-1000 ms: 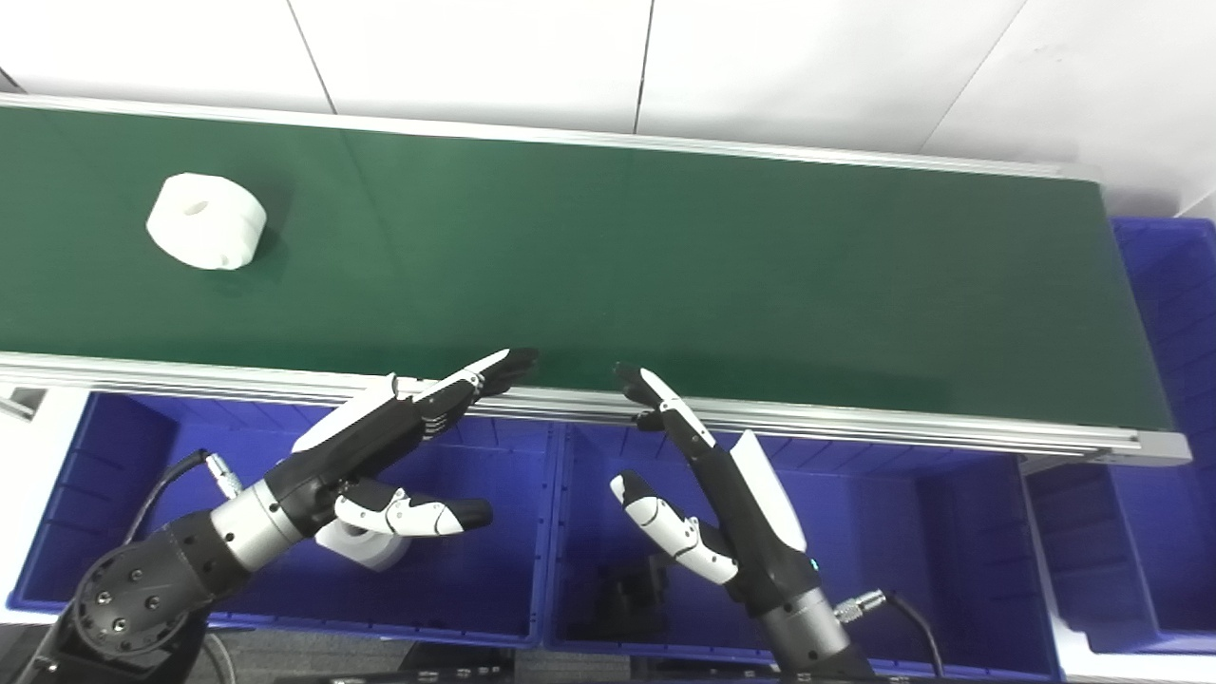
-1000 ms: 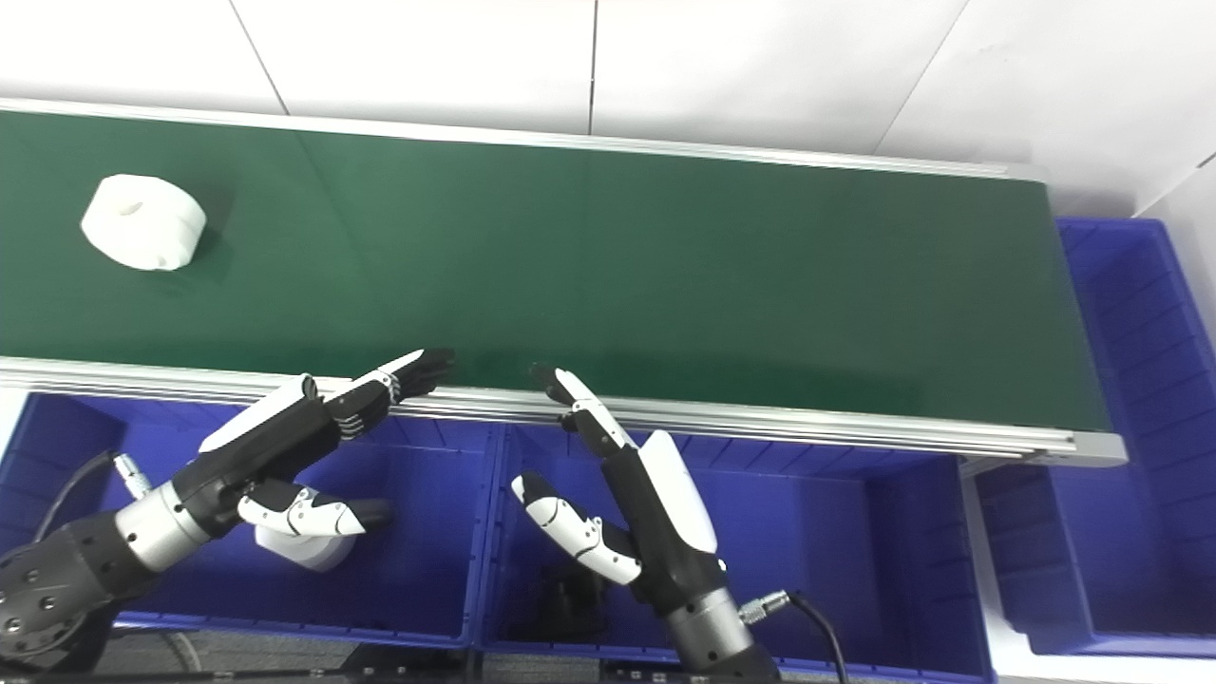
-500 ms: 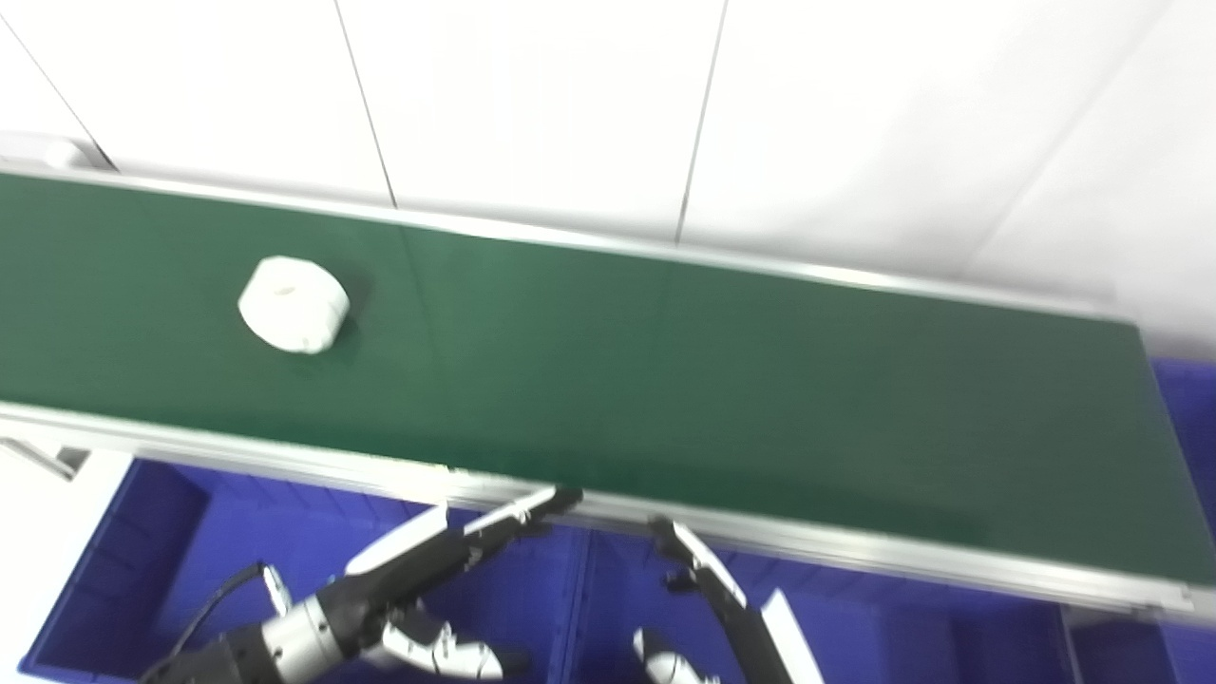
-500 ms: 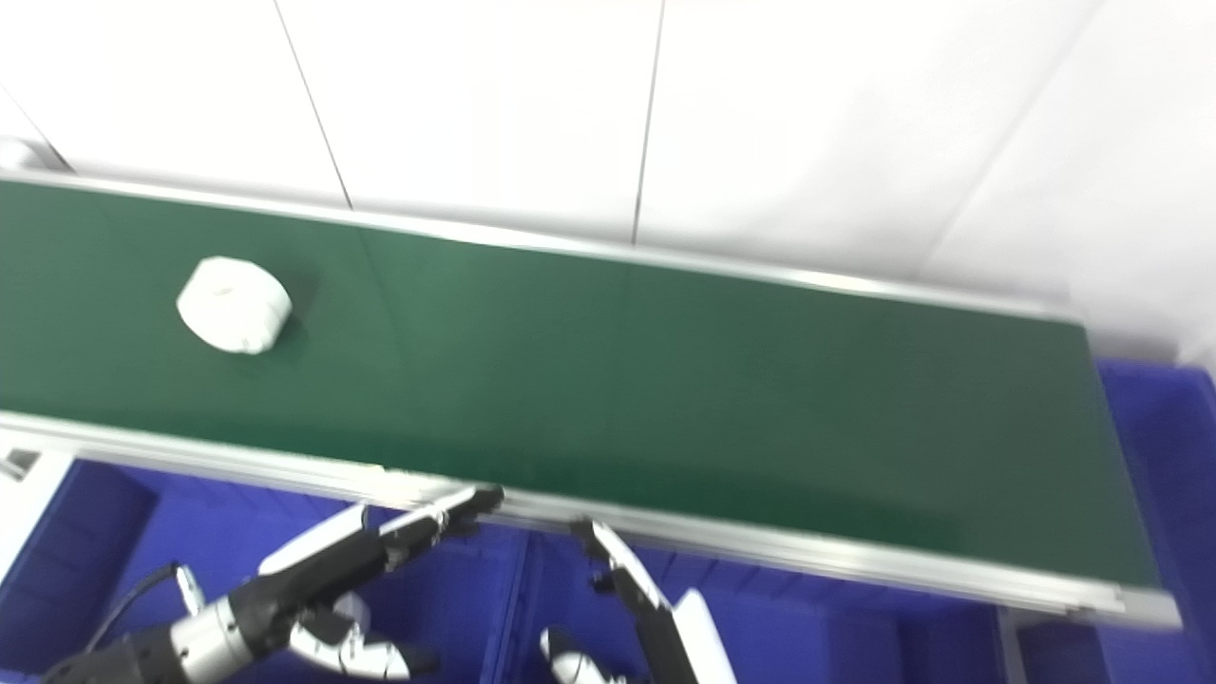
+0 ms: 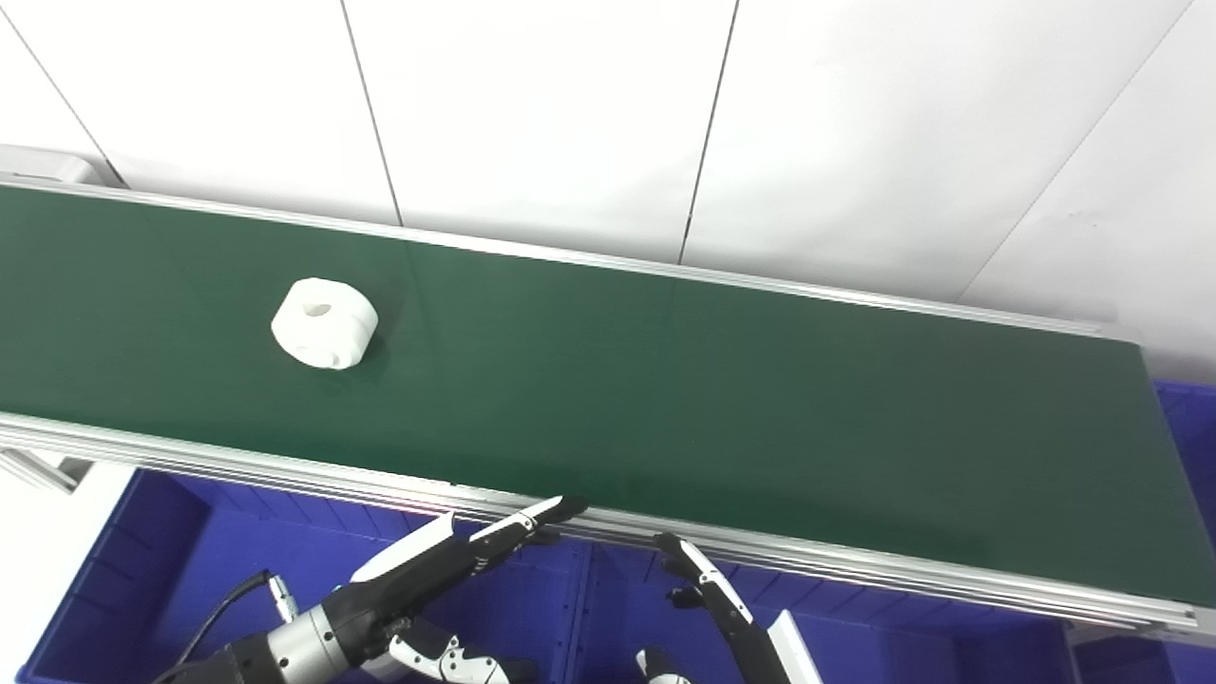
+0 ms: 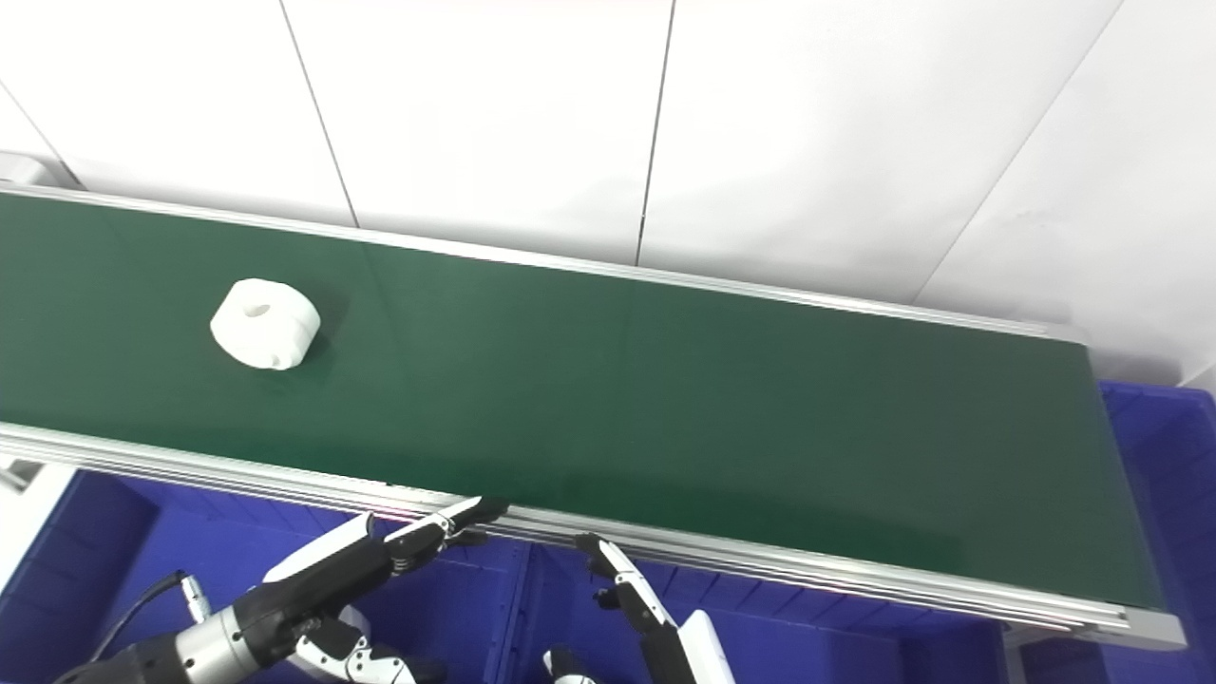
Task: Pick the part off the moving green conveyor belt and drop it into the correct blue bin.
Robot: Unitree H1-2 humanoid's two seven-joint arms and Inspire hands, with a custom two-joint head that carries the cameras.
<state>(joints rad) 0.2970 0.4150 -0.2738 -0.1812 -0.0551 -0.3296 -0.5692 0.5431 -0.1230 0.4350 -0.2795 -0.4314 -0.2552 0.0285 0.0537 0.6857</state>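
A white ring-shaped part (image 5: 324, 323) is seen lying flat on the green conveyor belt (image 5: 722, 380), toward the left end and about midway between the near and far rails, well apart from both hands. The left hand (image 5: 432, 570) is held just below the belt's near aluminium rail (image 5: 855, 560), fingers extended and spread, nothing gripped; the right hand (image 6: 636, 608) is raised beside it, fingers likewise stretched out and empty, though its lower part is cut off by the picture's edge. Both are judged to be parked at the rail in readiness, so that the part can be met as it is carried toward them, presumably rightward. Blue bins (image 5: 142, 541) are set under the near rail, directly beneath the hands, which would keep the drop short; another blue bin (image 6: 1154, 427) is glimpsed past the belt's right end. The belt surface is matt, dark and otherwise bare in view. Behind it, a white panelled wall (image 5: 570, 104) with thin dark seams is seen.
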